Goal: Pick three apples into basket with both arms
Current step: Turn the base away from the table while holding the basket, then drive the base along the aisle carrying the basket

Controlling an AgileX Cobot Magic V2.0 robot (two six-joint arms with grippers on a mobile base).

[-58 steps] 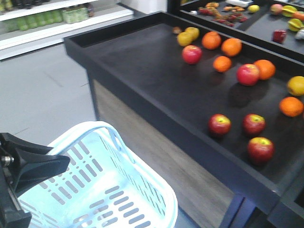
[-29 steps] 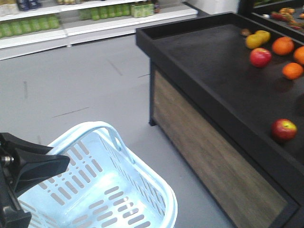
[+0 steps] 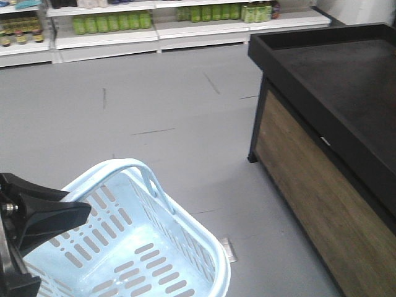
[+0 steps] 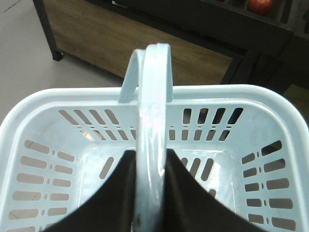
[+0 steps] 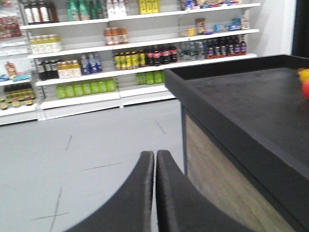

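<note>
Basket [image 3: 185, 244]: empty, lower left in front view, hung from the left arm [image 3: 43, 216]. Counter [image 3: 334, 68] at right, apples out of frame.

Left wrist view: left jaws pinch the hoop handle [image 4: 153, 96], so the basket hangs open-side up for loading. Red fruit [image 4: 262, 5] beyond, probably an apple.

Right wrist view: right jaws pressed together, holding nothing; free to pick.

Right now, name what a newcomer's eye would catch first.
The pale blue basket, empty, fills the lower left, its handle clamped in the left hand. The black table stands to the right, bottle shelves behind. The right hand is shut on nothing.
</note>
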